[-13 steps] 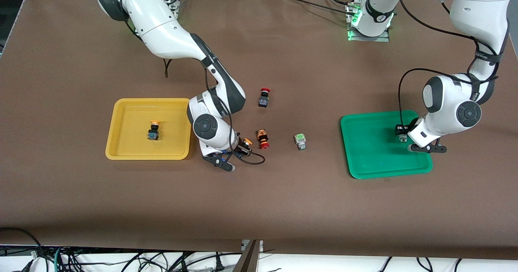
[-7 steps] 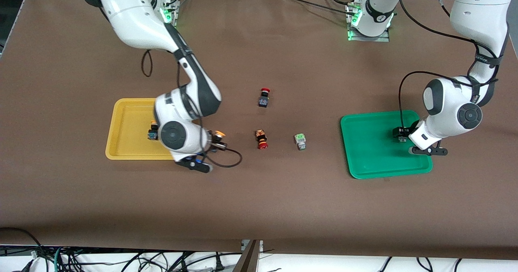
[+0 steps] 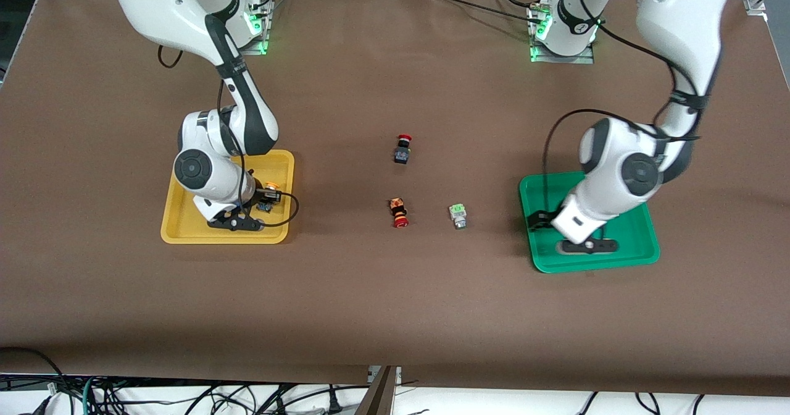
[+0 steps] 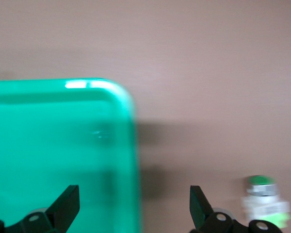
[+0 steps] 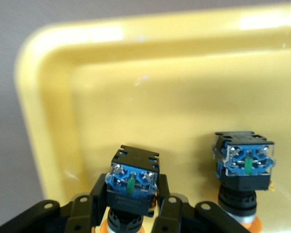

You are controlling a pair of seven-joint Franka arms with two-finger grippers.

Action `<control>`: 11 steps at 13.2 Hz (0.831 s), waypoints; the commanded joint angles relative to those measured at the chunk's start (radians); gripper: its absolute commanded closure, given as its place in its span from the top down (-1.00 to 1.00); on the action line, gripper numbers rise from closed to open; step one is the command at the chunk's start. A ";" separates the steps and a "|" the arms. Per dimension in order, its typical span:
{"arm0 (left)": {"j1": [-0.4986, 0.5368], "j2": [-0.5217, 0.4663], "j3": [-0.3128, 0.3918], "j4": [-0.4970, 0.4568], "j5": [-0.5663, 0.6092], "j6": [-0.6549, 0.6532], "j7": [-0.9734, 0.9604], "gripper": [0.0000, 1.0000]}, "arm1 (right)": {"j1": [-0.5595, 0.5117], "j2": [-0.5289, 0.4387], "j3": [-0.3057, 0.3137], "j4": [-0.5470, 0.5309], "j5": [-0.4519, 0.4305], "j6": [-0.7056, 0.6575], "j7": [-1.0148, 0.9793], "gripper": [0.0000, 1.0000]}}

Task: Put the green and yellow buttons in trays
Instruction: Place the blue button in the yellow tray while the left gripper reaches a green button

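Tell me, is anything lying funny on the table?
Yes. The red-capped button near the table's middle lies tipped on its side. The green button beside it sits outside the green tray. Nothing looks spilled or broken.

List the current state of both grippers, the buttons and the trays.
Left gripper: open, empty, over the green tray rim.
Right gripper: releasing yellow button, over the yellow tray.
Other yellow button: resting in the yellow tray.
Green button: on table, outside both trays.
Red buttons: on table.
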State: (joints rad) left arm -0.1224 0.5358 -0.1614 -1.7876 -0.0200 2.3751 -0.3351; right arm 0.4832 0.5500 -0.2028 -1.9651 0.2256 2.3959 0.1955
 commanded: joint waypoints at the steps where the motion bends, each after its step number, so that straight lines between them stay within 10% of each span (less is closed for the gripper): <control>1: -0.089 0.090 -0.010 0.085 -0.011 0.001 -0.175 1.00 | 0.008 -0.053 0.002 -0.028 -0.002 0.004 -0.018 0.53; 3: -0.176 0.102 -0.009 0.085 0.000 0.025 -0.281 1.00 | 0.008 -0.082 0.000 0.070 -0.002 -0.152 -0.010 0.96; 11: -0.264 0.167 -0.009 0.077 0.186 0.070 -0.515 1.00 | 0.009 -0.362 -0.015 0.226 -0.129 -0.547 -0.005 0.98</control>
State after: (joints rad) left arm -0.3773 0.6771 -0.1774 -1.7317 0.1245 2.4370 -0.8048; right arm 0.4893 0.2692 -0.2165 -1.7196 0.1564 1.9141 0.1912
